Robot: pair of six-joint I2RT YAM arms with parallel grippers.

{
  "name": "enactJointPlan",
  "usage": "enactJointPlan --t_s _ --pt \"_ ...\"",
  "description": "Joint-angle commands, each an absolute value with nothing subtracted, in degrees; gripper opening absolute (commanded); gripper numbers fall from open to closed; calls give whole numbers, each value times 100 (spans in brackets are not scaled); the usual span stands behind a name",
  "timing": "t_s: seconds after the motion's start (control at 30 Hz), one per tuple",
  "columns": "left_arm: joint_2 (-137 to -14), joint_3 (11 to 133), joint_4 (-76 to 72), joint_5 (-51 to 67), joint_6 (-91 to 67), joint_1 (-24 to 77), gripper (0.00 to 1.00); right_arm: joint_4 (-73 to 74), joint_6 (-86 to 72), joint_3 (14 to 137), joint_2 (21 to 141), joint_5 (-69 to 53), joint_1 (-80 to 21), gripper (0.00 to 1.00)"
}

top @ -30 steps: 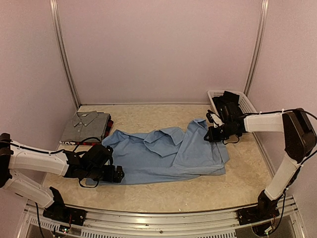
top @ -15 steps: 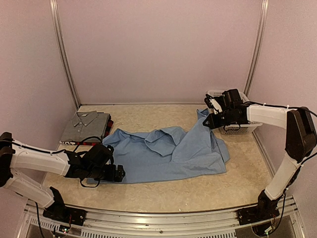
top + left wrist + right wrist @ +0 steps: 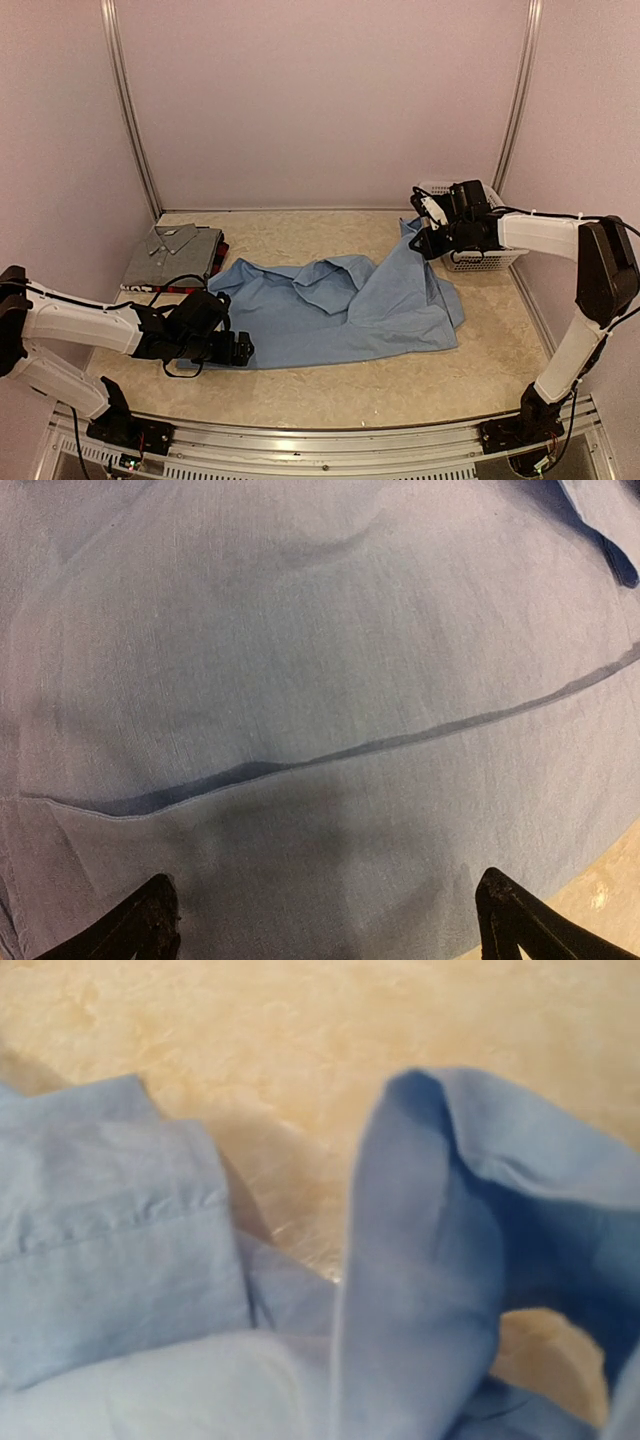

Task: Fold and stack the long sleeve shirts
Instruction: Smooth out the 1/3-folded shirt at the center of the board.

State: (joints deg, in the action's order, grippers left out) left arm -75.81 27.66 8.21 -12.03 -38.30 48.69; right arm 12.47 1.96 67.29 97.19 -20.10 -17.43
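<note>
Near the far right corner of the bench, the right pincer pinches the light blue shirt; the left pincer gapes wide over its hem.

Folded shirts lie left, spread shirt centre, basket right.

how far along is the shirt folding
Done: the grey shirt lies folded on the plaid shirt at the far left. In hand: the light blue shirt is spread crumpled mid-table, its far right edge lifted in the shut right hand, while the open left hand sits low over its near left hem. Left: folding the blue one and adding it to the stack.
</note>
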Motion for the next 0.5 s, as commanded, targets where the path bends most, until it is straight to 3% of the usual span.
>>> enactJointPlan --t_s 0.0,0.4,0.47 --pt "-7682 2646 896 -1090 -3840 4911 99 839 410 6671 9526 -1776 -1696 4" --pt "-7756 2653 878 -1081 -3872 4966 99 161 680 5966 8948 -1893 -1696 14" --pt "-7765 2669 866 -1085 -3876 4972 99 421 518 6033 8983 -1573 -1696 21"
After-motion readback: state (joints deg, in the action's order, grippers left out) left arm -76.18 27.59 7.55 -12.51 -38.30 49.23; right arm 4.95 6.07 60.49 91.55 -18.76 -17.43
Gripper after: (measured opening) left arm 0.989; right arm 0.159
